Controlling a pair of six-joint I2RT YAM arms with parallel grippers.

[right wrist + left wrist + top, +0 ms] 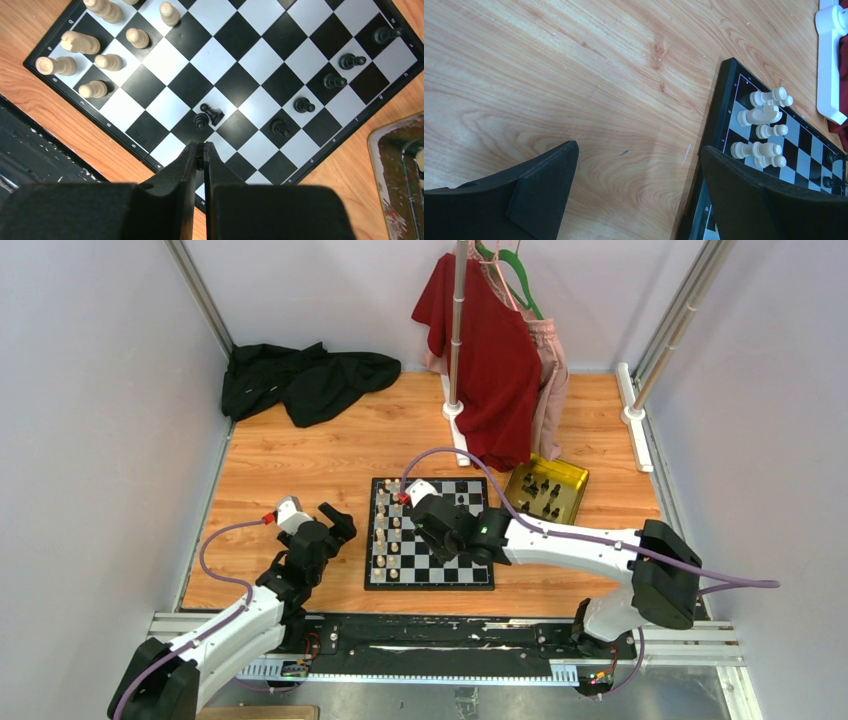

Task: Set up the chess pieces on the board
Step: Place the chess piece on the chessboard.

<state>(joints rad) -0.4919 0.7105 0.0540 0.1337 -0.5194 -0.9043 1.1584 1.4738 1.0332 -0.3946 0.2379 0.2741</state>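
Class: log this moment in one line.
left gripper open, over table beside chessboard | right gripper shut, above chessboard | cream pieces on chessboard | black pieces partly in gold tray

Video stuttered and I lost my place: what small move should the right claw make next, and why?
Probably move the right claw to the row of black pawns: it hangs shut on a black piece, and two more crowd together mid-board, apart from the other black pawns lined up near its edge.

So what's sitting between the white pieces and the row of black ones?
Mostly bare squares of the board, plus two black pieces close together mid-board, near the shut right gripper. The right wrist view shows it.
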